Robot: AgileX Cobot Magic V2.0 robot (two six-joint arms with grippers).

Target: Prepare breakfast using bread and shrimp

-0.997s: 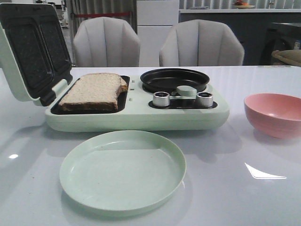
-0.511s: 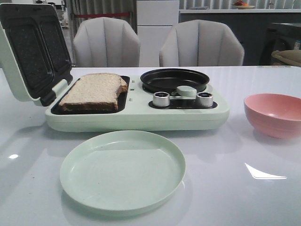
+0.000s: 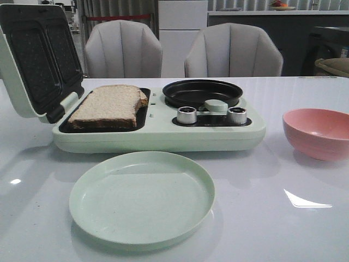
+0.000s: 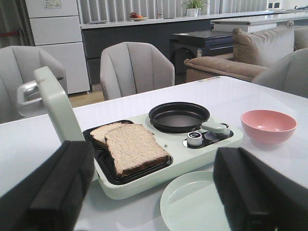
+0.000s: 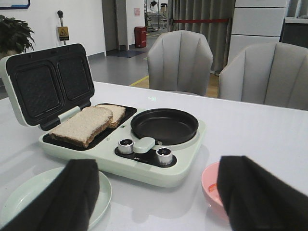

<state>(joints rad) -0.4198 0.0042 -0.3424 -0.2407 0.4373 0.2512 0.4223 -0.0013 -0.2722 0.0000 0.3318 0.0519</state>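
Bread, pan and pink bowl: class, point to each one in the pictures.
bread (image 3: 109, 105), front view, top face of the upper slice
pan (image 3: 202, 92), front view, dark inner floor
pink bowl (image 3: 319, 136), front view, outer wall

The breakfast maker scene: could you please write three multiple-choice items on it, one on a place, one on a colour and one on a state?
1. Where do the bread slices lie?
A. On the green plate
B. On the sandwich tray of the breakfast maker
C. In the round pan

2. What colour is the bowl?
A. Pink
B. Blue
C. White

3. How is the lid of the breakfast maker?
A. Shut
B. Taken off and lying on the table
C. Swung open and standing up

Answers:
1 B, the slices rest on the dark tray left of the round pan, while the green plate holds nothing.
2 A, it shows pink in every view.
3 C, its dark grill plates face the camera.
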